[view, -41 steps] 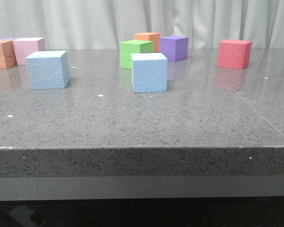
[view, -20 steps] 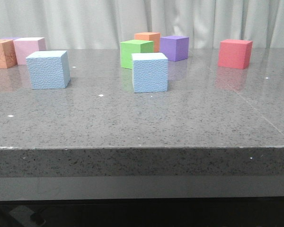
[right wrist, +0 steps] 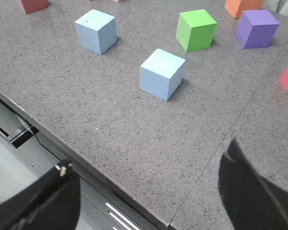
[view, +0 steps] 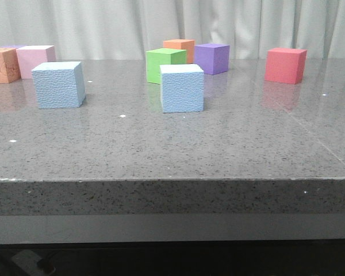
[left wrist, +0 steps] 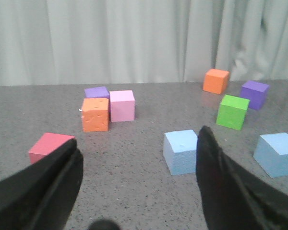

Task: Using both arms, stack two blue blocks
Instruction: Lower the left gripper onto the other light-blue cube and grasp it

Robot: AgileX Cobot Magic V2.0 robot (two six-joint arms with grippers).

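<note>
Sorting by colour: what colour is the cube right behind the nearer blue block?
Green, clearest in the front view.

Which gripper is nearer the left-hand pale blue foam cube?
Left, most likely. The left gripper faces that pale blue foam cube, which sits just ahead of its open fingers. The right gripper hangs over the grey table near its front edge, with the cube far beyond.
</note>
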